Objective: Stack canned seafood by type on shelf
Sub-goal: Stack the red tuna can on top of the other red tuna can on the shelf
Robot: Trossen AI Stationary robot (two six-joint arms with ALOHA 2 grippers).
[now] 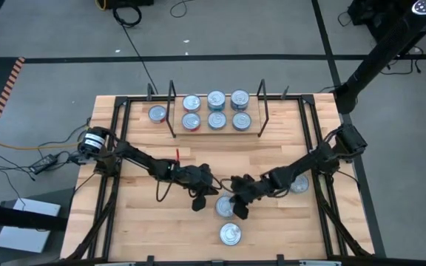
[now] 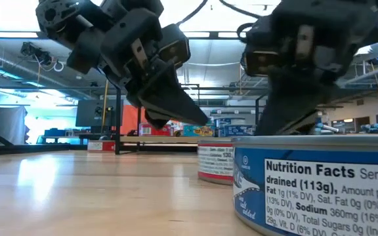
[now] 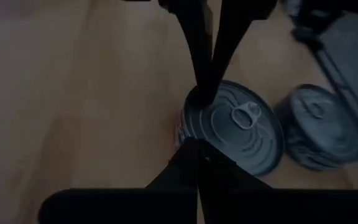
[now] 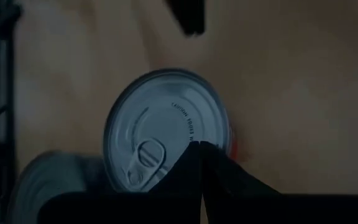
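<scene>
A red-labelled tin of canned seafood (image 1: 226, 206) stands flat on the tabletop near the middle front, its silver lid up. My left gripper (image 1: 198, 202) hangs shut just left of it, its tips (image 2: 199, 123) above lid height. My right gripper (image 1: 239, 210) is shut at the tin's right side, over the lid's edge (image 4: 191, 140). A blue-labelled tin (image 1: 230, 234) stands nearer the front edge, and another tin (image 1: 299, 184) to the right. The shelf (image 1: 215, 125) at the far middle carries several tins in two rows. My right gripper slants down from the table's right, with its shut fingertips (image 3: 202, 93) at the red-labelled tin's lid, near the rim (image 3: 194, 102). I cannot tell whether they touch it. The tin stands flat on the table.
A lone tin (image 1: 157, 114) stands on the table left of the shelf's black wire end frame (image 1: 171, 107). The blue-labelled tin (image 2: 314, 190) blocks the low view's right half. Black frame rails (image 1: 113, 170) run along both table sides. Bare wood lies at the front left.
</scene>
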